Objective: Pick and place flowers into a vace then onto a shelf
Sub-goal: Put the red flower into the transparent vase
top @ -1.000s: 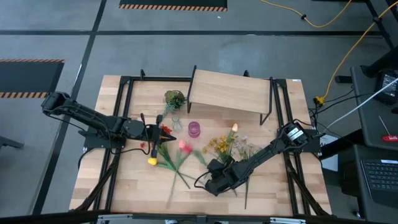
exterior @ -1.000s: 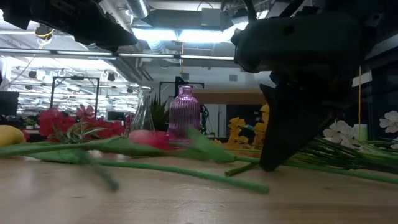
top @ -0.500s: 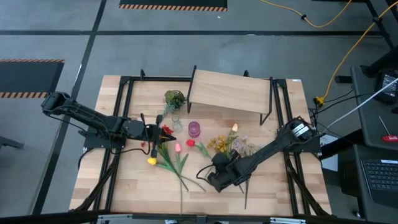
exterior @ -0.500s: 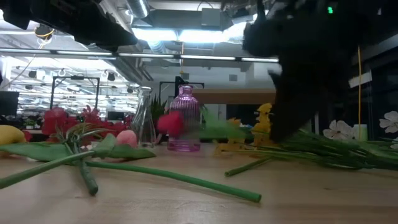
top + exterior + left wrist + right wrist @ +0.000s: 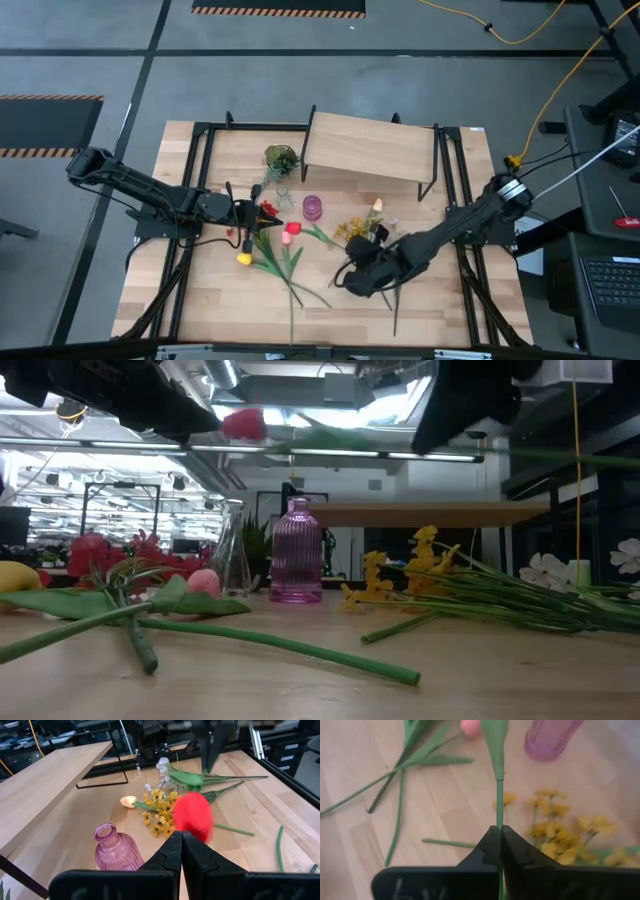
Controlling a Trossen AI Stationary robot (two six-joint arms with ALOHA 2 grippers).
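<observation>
Above the table [image 5: 210, 300] centre, the right claw [image 5: 500, 831] is clamped on a red flower's [image 5: 293, 229] green stem, lifted at about four o'clock from the pink vase [image 5: 313, 207]. Left claw [image 5: 262, 211], closed and empty, waits at nine o'clock. Other flowers [image 5: 362, 231] lie loose; the vase is empty, the shelf [image 5: 372, 150] bare, so nearly everything remains.

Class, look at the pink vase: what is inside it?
Through the pink vase's open neck nothing shows, and no stem stands in it; its base is in plain view. The red flower hangs in the right claw.
</observation>
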